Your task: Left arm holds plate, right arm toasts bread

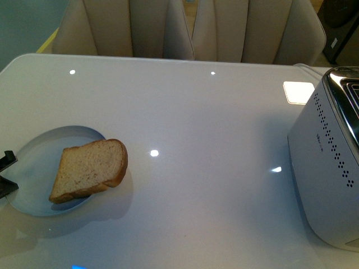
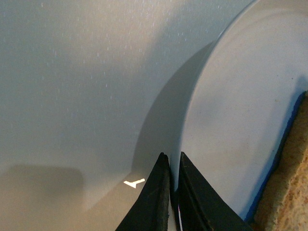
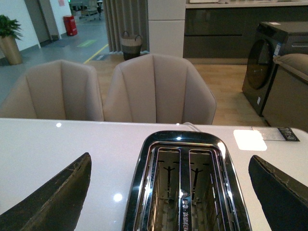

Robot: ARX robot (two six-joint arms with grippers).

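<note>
A pale blue-white plate (image 1: 39, 151) lies at the table's near left, and the bread (image 1: 90, 170) rests on it, its rounded end hanging over the plate's right rim. My left gripper (image 1: 5, 175) shows at the picture's left edge, shut on the plate's rim. In the left wrist view the two black fingers (image 2: 154, 197) pinch the plate (image 2: 240, 125) edge, with the bread (image 2: 288, 183) at the far side. My right gripper (image 3: 173, 168) hangs open above the toaster (image 3: 183, 183), whose two slots are bare. The right arm is out of sight in the front view.
The white toaster (image 1: 331, 168) with its chrome top stands at the table's right edge. A white patch of reflected light lies behind it. Beige chairs (image 1: 190, 28) line the table's far side. Bare white tabletop (image 1: 207, 145) spans between plate and toaster.
</note>
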